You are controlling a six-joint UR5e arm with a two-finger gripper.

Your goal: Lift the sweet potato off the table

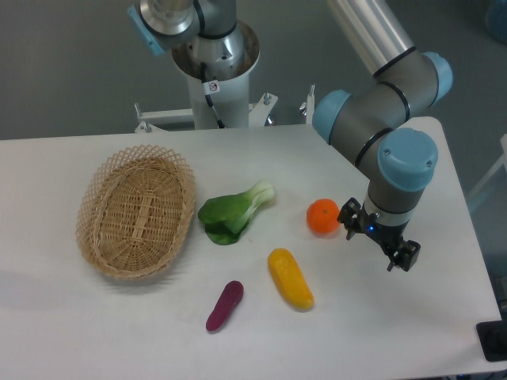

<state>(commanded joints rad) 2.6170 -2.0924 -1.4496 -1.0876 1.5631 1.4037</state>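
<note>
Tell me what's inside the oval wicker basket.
The oval woven wicker basket holds nothing visible: only its bare woven floor shows. The strip just behind its near rim is hidden from this camera.

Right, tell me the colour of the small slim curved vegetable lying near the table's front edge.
Dark purple-magenta sweet potato, clearest in the fixed camera view.

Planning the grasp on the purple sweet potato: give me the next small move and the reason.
Probably carry the gripper left and toward the table's front edge, to above the sweet potato. The gripper hangs empty beside the orange fruit, and the yellow vegetable lies between it and the sweet potato, so it should pass over that.
</note>
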